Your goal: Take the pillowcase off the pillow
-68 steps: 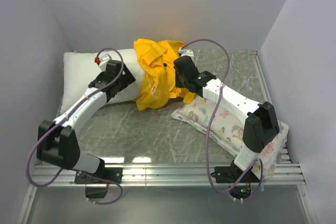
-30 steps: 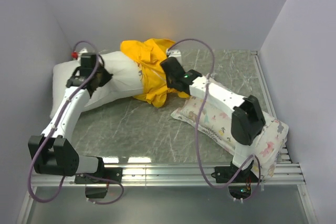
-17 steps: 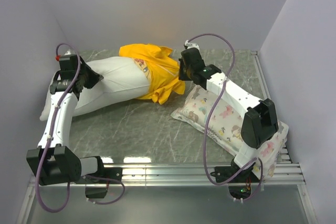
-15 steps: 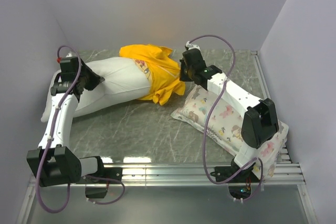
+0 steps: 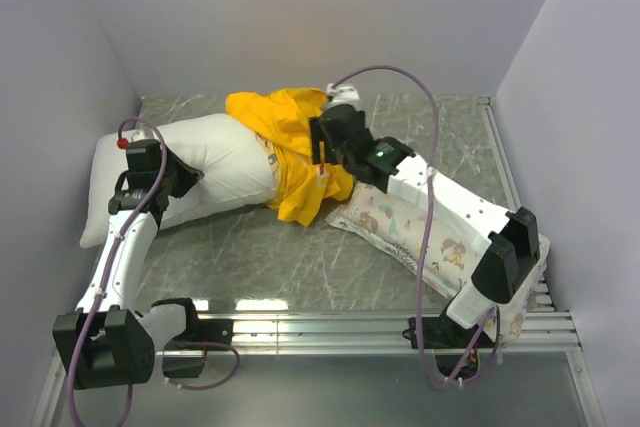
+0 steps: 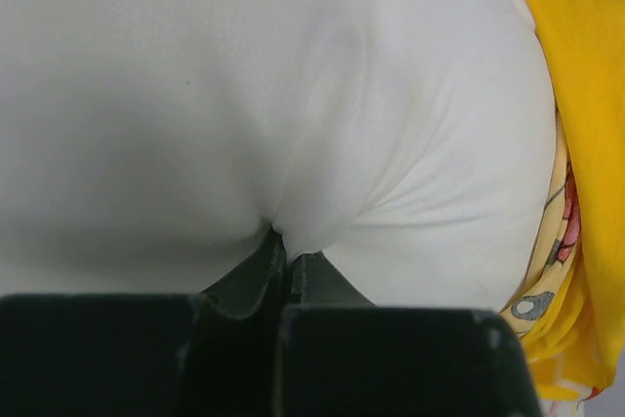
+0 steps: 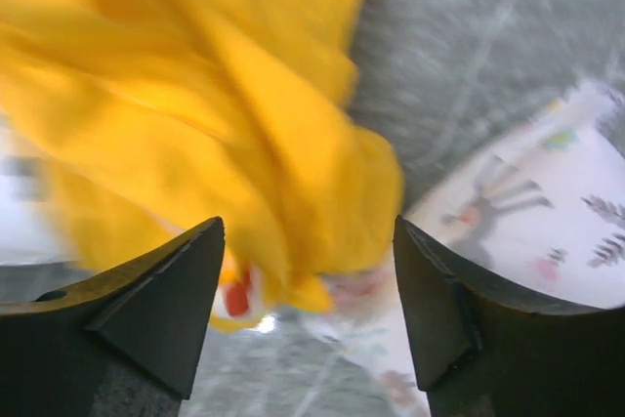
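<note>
The plain white pillow lies at the left of the table. Its right end is still inside the bunched yellow pillowcase. My left gripper is shut on a fold of the pillow's white fabric, which shows pinched between the jaws in the left wrist view at the left gripper; the pillow fills that view, with the pillowcase at its right edge. My right gripper hangs over the pillowcase's right side. In the right wrist view the right gripper is open, holding nothing, above the blurred pillowcase.
A white pillow printed with pastel figures lies at the right under my right arm; the printed pillow also shows in the right wrist view. Walls enclose the left, back and right. A metal rail runs along the near edge.
My right gripper has opened, let go of the pillowcase and risen over it. The left gripper has moved nearer with the pillow, and the yellow cover hangs lower.
</note>
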`<state>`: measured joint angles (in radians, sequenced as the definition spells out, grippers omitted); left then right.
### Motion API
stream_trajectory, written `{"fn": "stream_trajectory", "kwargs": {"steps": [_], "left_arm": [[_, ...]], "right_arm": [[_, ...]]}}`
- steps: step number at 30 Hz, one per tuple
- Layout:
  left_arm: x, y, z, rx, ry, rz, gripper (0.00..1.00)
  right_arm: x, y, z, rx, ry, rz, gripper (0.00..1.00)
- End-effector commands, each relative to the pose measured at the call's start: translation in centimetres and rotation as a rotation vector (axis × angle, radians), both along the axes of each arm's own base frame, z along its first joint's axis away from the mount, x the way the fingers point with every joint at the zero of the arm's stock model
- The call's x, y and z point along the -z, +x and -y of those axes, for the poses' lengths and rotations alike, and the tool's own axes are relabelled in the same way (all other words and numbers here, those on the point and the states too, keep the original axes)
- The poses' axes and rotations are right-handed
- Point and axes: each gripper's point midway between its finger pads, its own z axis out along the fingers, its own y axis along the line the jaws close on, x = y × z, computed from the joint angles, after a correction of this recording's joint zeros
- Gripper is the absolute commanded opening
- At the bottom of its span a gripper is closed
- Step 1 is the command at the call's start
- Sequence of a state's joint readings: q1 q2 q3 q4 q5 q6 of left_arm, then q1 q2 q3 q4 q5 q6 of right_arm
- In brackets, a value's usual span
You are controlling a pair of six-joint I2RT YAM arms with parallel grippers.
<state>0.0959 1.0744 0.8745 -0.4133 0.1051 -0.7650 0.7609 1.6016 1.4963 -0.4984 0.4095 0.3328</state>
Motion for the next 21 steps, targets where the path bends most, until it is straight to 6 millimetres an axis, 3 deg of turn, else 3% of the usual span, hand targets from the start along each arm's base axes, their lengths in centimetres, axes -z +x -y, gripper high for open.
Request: {"fn": "stream_trajectory", "kwargs": {"steps": [1, 2, 3, 8, 9, 12, 13, 16, 17, 18, 19, 20, 21], "left_arm": [[-0.3, 0.4, -1.4, -0.076, 0.053, 0.031, 0.01], [-0.5, 0.5, -1.2, -0.07, 0.054, 0.035, 0.0], [-0.6, 0.5, -1.1, -0.067, 0.054, 0.036, 0.0], [-0.5, 0.4, -0.5, -0.051, 0.054, 0.032, 0.0], [-0.5, 0.4, -0.5, -0.053, 0.051, 0.034, 0.0], [-0.7, 0.4, -0.5, -0.051, 0.054, 0.033, 0.01], [-0.7, 0.2, -0.5, -0.049, 0.055, 0.024, 0.01], [-1.6, 0.3, -1.7, -0.092, 0.1, 0.037, 0.0], [-2.2, 0.4, -2.0, -0.101, 0.107, 0.04, 0.0], [-2.5, 0.4, -2.3, -0.101, 0.122, 0.044, 0.0], [-2.8, 0.4, -3.2, -0.124, 0.131, 0.046, 0.0], [-3.4, 0.6, -3.8, -0.136, 0.134, 0.054, 0.0], [-3.6, 0.6, -4.4, -0.139, 0.137, 0.057, 0.0]], "right_arm": [[-1.9, -0.2, -2.9, 0.013, -0.089, 0.089, 0.78], [-2.2, -0.2, -3.6, 0.01, -0.101, 0.09, 0.79], [-0.6, -0.6, -5.1, -0.012, -0.14, 0.074, 0.8], [0.9, -0.8, -9.5, -0.09, -0.16, 0.063, 0.83], [2.5, -0.9, -10.3, -0.103, -0.193, 0.041, 0.83], [4.9, -0.3, -10.3, -0.092, -0.275, 0.01, 0.84], [5.5, 0.2, -9.5, -0.065, -0.298, 0.002, 0.84], [6.6, 1.7, -5.6, 0.025, -0.335, -0.033, 0.7], [7.8, 1.7, -4.1, 0.047, -0.349, -0.05, 0.58], [6.7, 1.9, -2.6, 0.08, -0.33, -0.036, 0.26], [6.6, 2.3, -1.3, 0.111, -0.319, -0.037, 0.17], [7.6, 2.8, 1.3, 0.157, -0.33, -0.06, 0.1], [6.7, 3.0, 2.9, 0.188, -0.304, -0.053, 0.08]]}}
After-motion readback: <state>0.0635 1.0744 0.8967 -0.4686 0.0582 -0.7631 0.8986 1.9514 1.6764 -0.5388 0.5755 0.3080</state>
